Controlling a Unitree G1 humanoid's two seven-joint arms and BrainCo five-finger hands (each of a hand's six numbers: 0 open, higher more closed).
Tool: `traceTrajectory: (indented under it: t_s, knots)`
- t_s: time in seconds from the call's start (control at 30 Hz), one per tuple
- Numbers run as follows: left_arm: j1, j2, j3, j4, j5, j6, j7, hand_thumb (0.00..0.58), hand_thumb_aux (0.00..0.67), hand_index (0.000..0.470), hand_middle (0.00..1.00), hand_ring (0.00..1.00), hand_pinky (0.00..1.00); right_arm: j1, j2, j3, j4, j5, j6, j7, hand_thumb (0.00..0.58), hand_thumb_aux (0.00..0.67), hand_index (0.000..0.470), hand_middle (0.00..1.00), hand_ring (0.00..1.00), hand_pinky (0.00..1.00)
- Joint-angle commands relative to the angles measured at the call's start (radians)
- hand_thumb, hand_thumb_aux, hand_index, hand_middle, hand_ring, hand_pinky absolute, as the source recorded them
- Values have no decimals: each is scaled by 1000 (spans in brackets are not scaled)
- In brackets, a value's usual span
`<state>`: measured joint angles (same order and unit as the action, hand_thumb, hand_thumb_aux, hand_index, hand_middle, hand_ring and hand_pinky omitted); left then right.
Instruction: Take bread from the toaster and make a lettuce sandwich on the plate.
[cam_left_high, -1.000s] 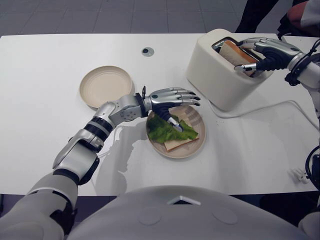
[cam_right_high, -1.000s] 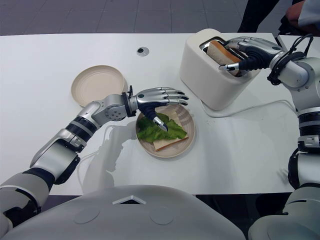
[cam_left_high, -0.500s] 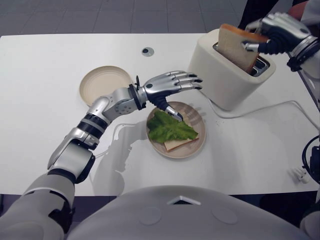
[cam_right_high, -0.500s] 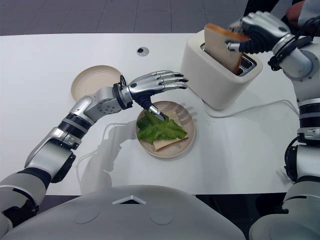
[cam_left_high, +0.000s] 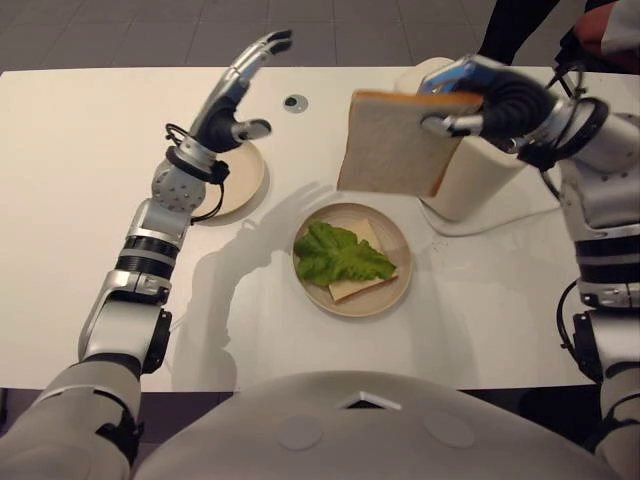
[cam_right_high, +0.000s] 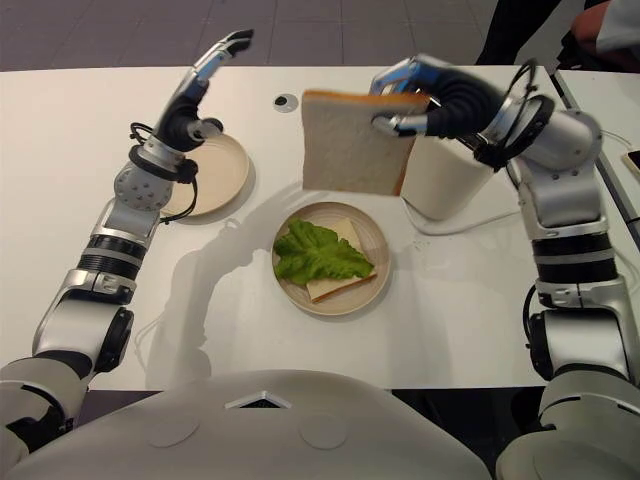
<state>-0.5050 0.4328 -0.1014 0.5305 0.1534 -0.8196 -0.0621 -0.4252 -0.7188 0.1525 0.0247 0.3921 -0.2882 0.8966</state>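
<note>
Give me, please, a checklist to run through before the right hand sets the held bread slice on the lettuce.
1. Grip: ok. The right hand pinches the bread slice by its top edge with its fingers.
2. Base ready: ok. The lettuce leaf lies on the bottom slice in the plate.
3. Left hand out of the way: ok. It is raised and open, off toward the empty plate.
4. Slice out of the toaster: ok.
5. Slice attitude: not ok. It hangs nearly upright and needs tilting flat.
6. Slice lined up over the plate: cannot tell.
</note>
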Motion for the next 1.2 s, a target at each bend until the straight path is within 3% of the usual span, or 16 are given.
traceTrajectory:
  t_s: [0.03, 0.13, 0.23, 0.4, 0.53, 0.7, 0.97, 1.0, 1.03, 1.07, 1.2]
  knots:
    - [-1, -8, 40, -11, -149, -40, -91, 0, 0, 0, 0, 0, 0, 39, 94, 83, 103, -21, 64, 95, 580, 670, 470, 1000, 1000, 1000]
    - [86, 5, -76, -140, -265, -124, -284, 0, 0, 0, 0, 0, 0, 21, 150, 150, 270, -153, 26, 111, 580, 670, 470, 1000, 1000, 1000]
    - [141, 11, -188, -223, -282, -136, -420, 0, 0, 0, 0, 0, 0, -9, 187, 193, 397, -276, -36, 97, 580, 670, 470, 1000, 1000, 1000]
    - [239, 31, -361, -503, -311, -34, -582, 0, 0, 0, 0, 0, 0, -71, 215, 260, 535, -471, -167, 62, 580, 670, 470, 1000, 1000, 1000]
    - [248, 72, -438, -551, -327, 85, -723, 0, 0, 0, 0, 0, 0, -122, 224, 314, 648, -637, -254, -33, 580, 670, 470, 1000, 1000, 1000]
    - [225, 112, -479, -425, -337, 160, -914, 0, 0, 0, 0, 0, 0, -150, 249, 296, 685, -675, -279, -132, 580, 670, 470, 1000, 1000, 1000]
    - [128, 25, -438, -41, -50, 88, -782, 0, 0, 0, 0, 0, 0, -116, 258, 265, 589, -620, -318, -127, 580, 670, 470, 973, 973, 973]
    - [123, 32, -436, -13, -24, 73, -765, 0, 0, 0, 0, 0, 0, -108, 260, 257, 565, -609, -329, -132, 379, 276, 194, 573, 573, 573]
    - [115, 45, -433, 9, 20, 61, -734, 0, 0, 0, 0, 0, 0, -100, 260, 253, 540, -599, -330, -130, 0, 0, 0, 78, 78, 78]
    - [110, 60, -430, 20, 58, 53, -708, 0, 0, 0, 0, 0, 0, -93, 257, 252, 518, -599, -334, -133, 0, 0, 0, 0, 0, 0]
    - [166, 114, -438, -34, 113, 27, -693, 0, 0, 0, 0, 0, 0, -105, 295, 191, 468, -595, -330, -235, 0, 0, 0, 0, 0, 0]
